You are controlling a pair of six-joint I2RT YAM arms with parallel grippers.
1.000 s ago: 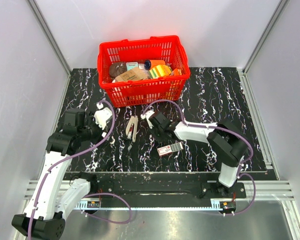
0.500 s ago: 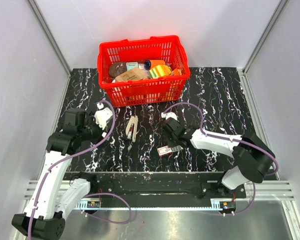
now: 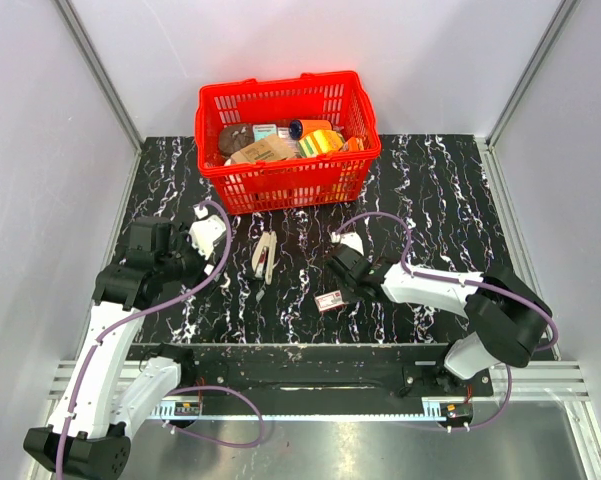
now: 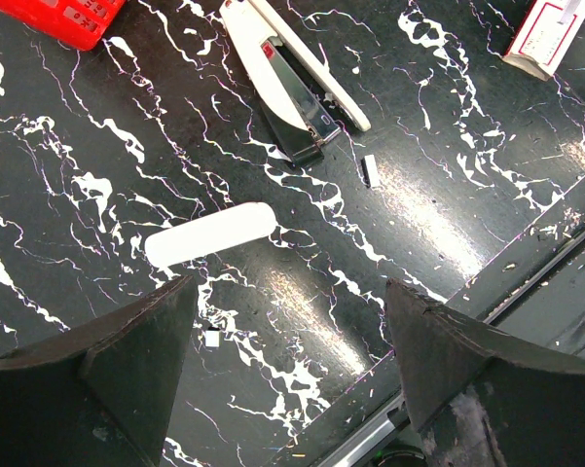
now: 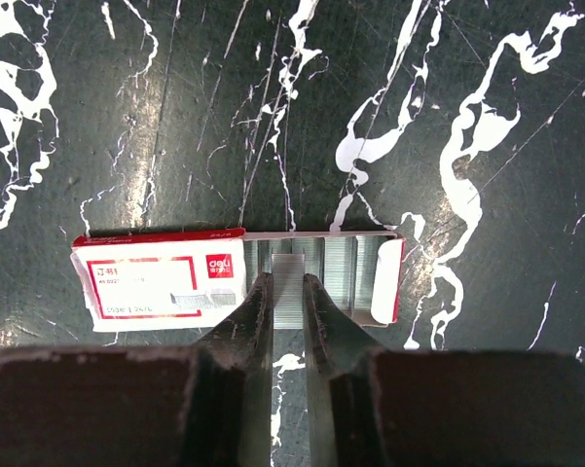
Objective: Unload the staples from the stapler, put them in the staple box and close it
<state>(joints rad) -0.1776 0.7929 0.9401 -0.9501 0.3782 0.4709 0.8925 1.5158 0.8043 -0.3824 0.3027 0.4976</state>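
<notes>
The cream-white stapler [image 3: 265, 257] lies swung open on the black marbled table, left of centre; the left wrist view shows its two arms spread [image 4: 294, 86]. My right gripper [image 5: 288, 284] is shut on a grey strip of staples [image 5: 288, 265], which it holds over the open end of the red-and-white staple box [image 5: 161, 284]. In the top view that gripper [image 3: 345, 283] hangs right over the box [image 3: 329, 301]. My left gripper [image 4: 288, 284] stands open above bare table, to the left of the stapler [image 3: 185, 262].
A red basket [image 3: 212, 165] full of small items stands at the back. A white oblong piece [image 4: 210, 234] and a short staple fragment [image 4: 370, 170] lie near the stapler. The table's front edge and metal rail [image 3: 330, 350] run just in front of the box.
My right gripper has moved from beside the stapler toward the near side and now sits over the staple box, staples still in it. The left arm has not moved.
</notes>
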